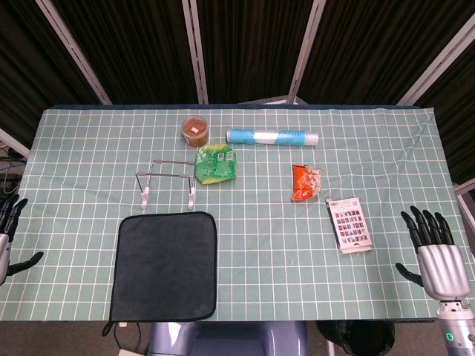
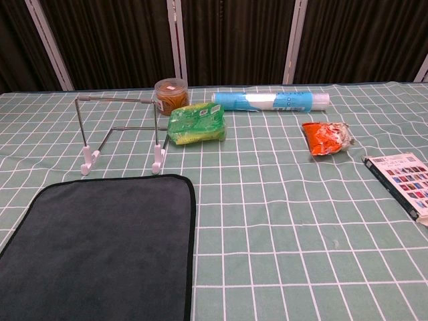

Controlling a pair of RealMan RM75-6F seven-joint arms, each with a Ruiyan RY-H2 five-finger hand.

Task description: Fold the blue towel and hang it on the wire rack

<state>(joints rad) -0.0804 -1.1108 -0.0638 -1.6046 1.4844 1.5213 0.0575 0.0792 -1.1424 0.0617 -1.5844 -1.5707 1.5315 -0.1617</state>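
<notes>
The towel (image 1: 165, 265) (image 2: 100, 251) is dark blue-grey with a black hem and lies flat and unfolded on the front left of the table. Just behind it stands the wire rack (image 1: 168, 180) (image 2: 120, 134), upright on white feet with nothing hung on it. My left hand (image 1: 9, 231) hovers open past the table's left edge, only partly in the head view. My right hand (image 1: 434, 248) hovers open at the front right corner, fingers spread, far from the towel. Neither hand shows in the chest view.
A green packet (image 1: 216, 164) (image 2: 196, 124) lies right of the rack, with a brown jar (image 1: 196, 130) (image 2: 171, 95) and a blue roll (image 1: 272, 137) (image 2: 271, 100) behind. An orange packet (image 1: 305, 182) (image 2: 326, 137) and a printed card box (image 1: 349, 224) (image 2: 404, 179) lie to the right.
</notes>
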